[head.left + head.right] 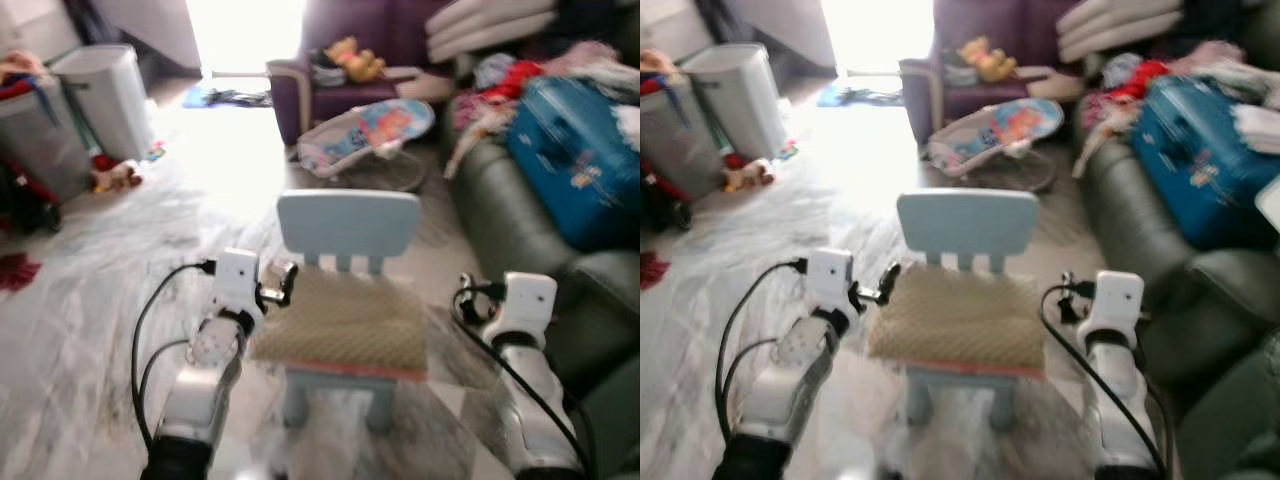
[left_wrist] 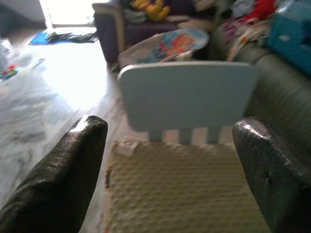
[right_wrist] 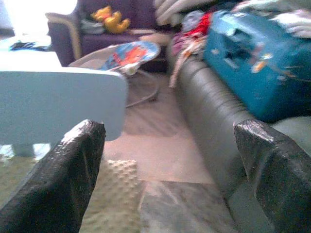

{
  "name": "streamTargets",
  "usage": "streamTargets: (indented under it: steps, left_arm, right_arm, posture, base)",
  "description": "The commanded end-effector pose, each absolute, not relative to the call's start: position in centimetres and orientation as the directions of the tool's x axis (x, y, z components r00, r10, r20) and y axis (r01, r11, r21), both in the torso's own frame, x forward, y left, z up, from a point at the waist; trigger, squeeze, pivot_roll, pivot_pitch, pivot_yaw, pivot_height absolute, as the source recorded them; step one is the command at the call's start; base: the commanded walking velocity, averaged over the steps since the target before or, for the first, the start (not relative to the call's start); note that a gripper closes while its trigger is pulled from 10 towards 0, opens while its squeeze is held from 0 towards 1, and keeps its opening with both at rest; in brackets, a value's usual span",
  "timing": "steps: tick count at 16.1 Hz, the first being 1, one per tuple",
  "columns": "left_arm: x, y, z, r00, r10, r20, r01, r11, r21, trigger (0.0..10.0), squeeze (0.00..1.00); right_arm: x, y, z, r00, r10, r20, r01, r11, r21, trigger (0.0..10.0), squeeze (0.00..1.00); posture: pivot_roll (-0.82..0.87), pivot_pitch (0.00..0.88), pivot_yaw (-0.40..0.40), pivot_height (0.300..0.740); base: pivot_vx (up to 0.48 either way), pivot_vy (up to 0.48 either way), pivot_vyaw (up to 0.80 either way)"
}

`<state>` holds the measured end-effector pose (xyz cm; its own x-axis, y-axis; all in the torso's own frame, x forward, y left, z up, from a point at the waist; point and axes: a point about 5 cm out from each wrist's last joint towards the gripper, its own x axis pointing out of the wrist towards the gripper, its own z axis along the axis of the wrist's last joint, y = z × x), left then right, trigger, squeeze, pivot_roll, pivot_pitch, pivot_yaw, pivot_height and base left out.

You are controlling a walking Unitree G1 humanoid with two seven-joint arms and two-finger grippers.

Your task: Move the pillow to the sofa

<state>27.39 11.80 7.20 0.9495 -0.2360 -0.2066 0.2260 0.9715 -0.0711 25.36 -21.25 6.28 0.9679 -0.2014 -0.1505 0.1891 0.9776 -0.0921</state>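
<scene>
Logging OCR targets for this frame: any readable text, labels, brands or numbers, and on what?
None readable.
Blue suitcase on the sofa: small pale marks, too blurred to read.
Pillow on the small chair: a pale tag at its corner, no legible print.
Baby bouncer: pictures only.

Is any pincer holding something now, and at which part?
Nothing is held. The left pincer and right pincer are open, either side of the pillow on the chair.

My arms: silver-grey shells, dark at the base, each ending in a white boxy wrist block. Black cables loop out from each wrist and run back along the forearm. My fingers [image 2: 58, 179] are black, long, rough-textured, slightly glossy.
</scene>
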Motion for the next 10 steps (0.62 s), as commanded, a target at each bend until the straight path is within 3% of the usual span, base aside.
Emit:
streamTargets:
  steps: [1,4,9,10]
  left_arm:
    - [27.66,11.79,7.58,0.951,-0.245,-0.188,0.237,0.969,-0.065,10.0,0.00]
    - [27.62,11.91,7.47,0.951,-0.236,-0.199,0.225,0.971,-0.078,10.0,0.00]
    - [27.72,12.22,7.49,0.958,-0.213,-0.189,0.201,0.976,-0.081,10.0,0.00]
    - [27.82,12.39,7.61,0.964,-0.189,-0.186,0.177,0.981,-0.078,10.0,0.00]
  right_arm:
    - [25.53,-21.36,6.47,0.968,-0.203,-0.146,0.191,0.977,-0.096,10.0,0.00]
    - [25.27,-21.30,6.09,0.966,-0.198,-0.164,0.183,0.978,-0.101,10.0,0.00]
    - [25.31,-21.24,5.86,0.966,-0.189,-0.175,0.172,0.979,-0.107,10.0,0.00]
    - [25.34,-21.33,5.78,0.966,-0.188,-0.178,0.171,0.979,-0.108,10.0,0.00]
  posture:
    - [-0.04,0.000,0.010,0.740]
    - [-0.04,0.000,0.008,0.740]
    - [-0.03,0.000,0.000,0.740]
    - [-0.03,0.000,-0.002,0.740]
  base:
    - [0.480,0.000,0.00]
    - [0.445,0.000,0.00]
    - [0.316,0.357,0.00]
    - [0.000,0.000,0.00]
